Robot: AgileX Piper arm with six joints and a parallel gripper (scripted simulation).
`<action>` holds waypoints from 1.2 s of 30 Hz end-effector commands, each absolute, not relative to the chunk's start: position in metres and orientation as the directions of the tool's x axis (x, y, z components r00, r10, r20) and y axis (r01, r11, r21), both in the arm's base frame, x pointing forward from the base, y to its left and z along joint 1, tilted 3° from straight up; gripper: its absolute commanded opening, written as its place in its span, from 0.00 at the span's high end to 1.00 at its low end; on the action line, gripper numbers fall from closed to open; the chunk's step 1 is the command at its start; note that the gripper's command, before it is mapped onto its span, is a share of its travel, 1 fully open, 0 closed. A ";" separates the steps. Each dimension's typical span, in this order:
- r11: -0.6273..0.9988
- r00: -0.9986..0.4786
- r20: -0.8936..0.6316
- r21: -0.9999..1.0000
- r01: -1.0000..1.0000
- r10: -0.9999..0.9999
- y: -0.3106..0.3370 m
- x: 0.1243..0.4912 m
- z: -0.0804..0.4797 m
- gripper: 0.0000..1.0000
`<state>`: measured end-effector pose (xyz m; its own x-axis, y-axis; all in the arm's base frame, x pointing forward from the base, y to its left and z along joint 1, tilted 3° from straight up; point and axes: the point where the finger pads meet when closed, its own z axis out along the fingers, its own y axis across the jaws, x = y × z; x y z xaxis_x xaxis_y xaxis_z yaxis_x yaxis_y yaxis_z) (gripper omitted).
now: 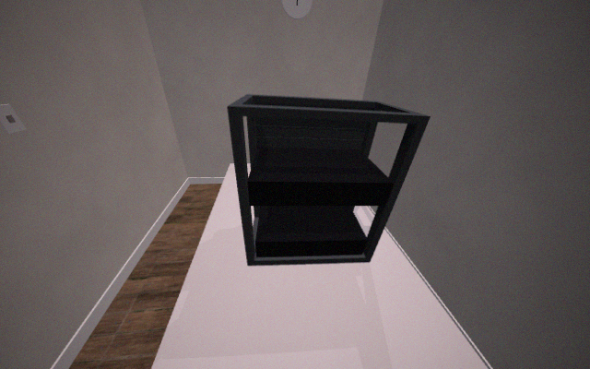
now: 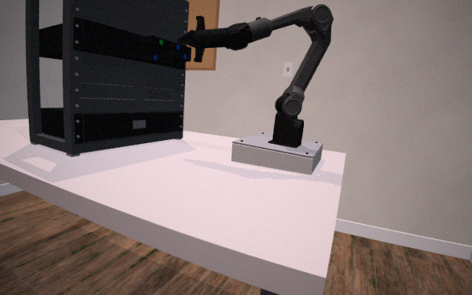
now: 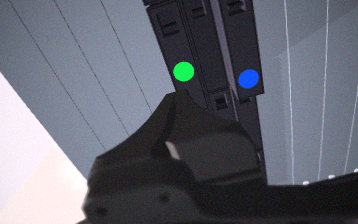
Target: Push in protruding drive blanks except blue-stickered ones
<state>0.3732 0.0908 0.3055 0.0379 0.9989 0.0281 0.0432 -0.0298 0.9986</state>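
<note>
The dark rack [image 2: 107, 74] stands on the white table at the left; the top view shows it from behind [image 1: 318, 180]. A drive unit [image 2: 129, 46] high in its front holds narrow drive blanks. One blank carries a green sticker [image 2: 161, 42], and three others carry blue stickers, such as the one at the right end [image 2: 185, 56]. In the wrist view the green-sticker blank [image 3: 183, 71] and a blue-sticker blank [image 3: 248, 78] lie with another blank between them. My gripper [image 2: 183, 40] is shut and empty. Its tip [image 3: 175, 98] sits right by the green-sticker blank. I cannot tell whether it touches.
The arm's grey base [image 2: 276, 153] sits on the table to the right of the rack. A lower unit [image 2: 127, 125] fills the rack's bottom bay. The table edge runs close to the base on the right.
</note>
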 end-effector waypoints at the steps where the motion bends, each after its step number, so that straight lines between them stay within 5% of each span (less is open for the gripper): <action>1: -0.030 0.039 0.028 0.999 0.043 0.999 0.093 0.373 0.306 1.00; 12: -0.030 0.039 0.028 0.999 0.043 0.999 0.093 0.396 0.305 1.00; 18: -0.030 0.039 0.028 0.999 0.043 0.999 0.091 0.438 0.303 1.00; 36: -0.030 0.039 0.028 0.999 0.043 0.999 0.091 0.440 0.303 1.00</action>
<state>0.4401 0.0911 0.3026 0.0393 0.9989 0.0274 0.0441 -0.0291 0.9986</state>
